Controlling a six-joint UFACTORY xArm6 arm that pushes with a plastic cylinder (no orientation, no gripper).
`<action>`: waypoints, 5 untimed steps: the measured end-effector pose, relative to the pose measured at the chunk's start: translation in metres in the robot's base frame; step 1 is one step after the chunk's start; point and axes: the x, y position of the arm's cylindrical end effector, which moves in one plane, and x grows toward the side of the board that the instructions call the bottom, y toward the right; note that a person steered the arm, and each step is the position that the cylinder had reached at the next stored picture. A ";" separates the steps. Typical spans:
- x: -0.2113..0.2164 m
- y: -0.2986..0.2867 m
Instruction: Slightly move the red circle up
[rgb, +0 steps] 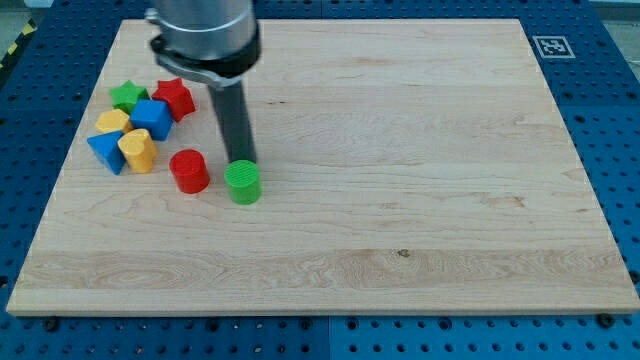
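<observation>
The red circle lies on the wooden board at the view's left of centre. A green circle lies just to its right, apart from it. My tip stands right behind the green circle, at its upper edge, and to the upper right of the red circle. The rod hangs from the arm's round end at the view's top left.
A cluster of blocks sits at the view's left: a green star, a red star, a blue cube, a yellow block, a blue triangle and a yellow block. A marker tag sits at the board's top right corner.
</observation>
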 end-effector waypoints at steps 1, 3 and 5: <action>0.000 0.024; 0.049 0.036; 0.124 -0.026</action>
